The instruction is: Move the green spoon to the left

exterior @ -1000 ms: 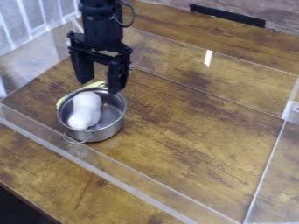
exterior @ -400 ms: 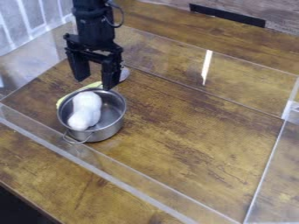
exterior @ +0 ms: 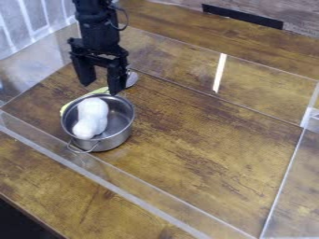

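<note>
Slightly back from the pot goes the claw (exterior: 100,87), its 2 fingers apart. Wooden desk (exterior: 200,140) spreads beneath; the steel pot (exterior: 116,136), white lump (exterior: 92,119) inside, sits in front of the claw. Under it lies the green spoon (exterior: 82,99). Probably step 1, reaching: next, line up, lower and close on the handle.

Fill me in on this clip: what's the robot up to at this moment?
The robot arm is at the green spoon, with its open hand low over it just behind the steel pot. I can't tell whether the fingers touch the spoon, but they are not closed on it. The green spoon lies on the wooden table beside the pot, which has a white lump inside.
</note>
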You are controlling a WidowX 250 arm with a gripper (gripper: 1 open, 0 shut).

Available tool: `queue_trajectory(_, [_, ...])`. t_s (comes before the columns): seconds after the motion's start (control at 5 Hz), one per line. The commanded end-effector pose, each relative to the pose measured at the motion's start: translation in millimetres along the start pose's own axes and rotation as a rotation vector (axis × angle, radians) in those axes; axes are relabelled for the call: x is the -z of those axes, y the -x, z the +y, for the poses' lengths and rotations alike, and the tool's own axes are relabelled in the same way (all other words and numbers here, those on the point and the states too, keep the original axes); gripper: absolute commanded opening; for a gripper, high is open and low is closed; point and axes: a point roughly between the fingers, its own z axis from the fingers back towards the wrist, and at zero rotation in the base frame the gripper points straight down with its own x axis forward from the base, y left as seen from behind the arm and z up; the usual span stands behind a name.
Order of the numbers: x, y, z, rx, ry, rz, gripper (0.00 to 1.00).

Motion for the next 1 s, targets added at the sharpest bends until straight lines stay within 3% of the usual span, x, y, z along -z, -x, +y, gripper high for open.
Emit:
queue_trajectory(0.0, [-14.9, -12.7, 15, -0.018, -0.014, -0.077, 1.0])
queue_trajectory(0.8, [-0.6, -30.0, 31, -0.038, 0.015, -0.111, 1.0])
